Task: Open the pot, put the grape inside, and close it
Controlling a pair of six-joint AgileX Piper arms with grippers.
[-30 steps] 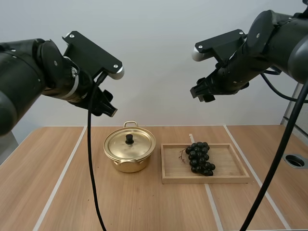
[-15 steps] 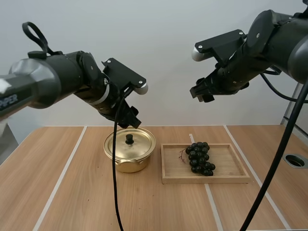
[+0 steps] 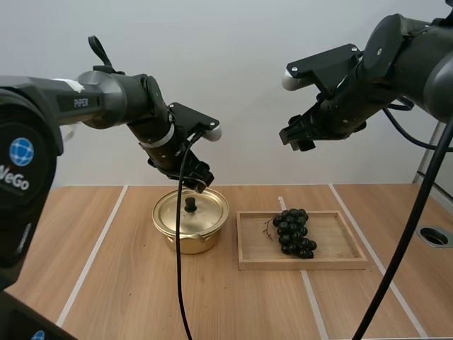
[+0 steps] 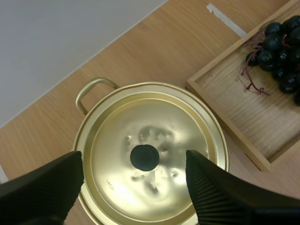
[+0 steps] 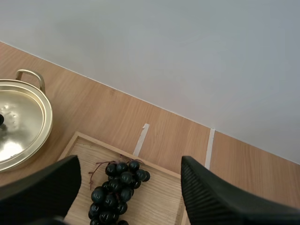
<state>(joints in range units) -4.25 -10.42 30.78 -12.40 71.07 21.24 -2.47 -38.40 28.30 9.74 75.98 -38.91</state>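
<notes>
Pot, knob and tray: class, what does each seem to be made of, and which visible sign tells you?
Pot with its lid: likely thin metal, gold-coloured and shiny; it mirrors light in blotches. Knob: matt black, probably plastic, though the look leaves it open. Tray: pale wood, seemingly unpainted; grain lines show along its floor.

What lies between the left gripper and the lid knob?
Nothing. In the left wrist view the open left gripper hangs over the knob, with only bare lid around it.
</notes>
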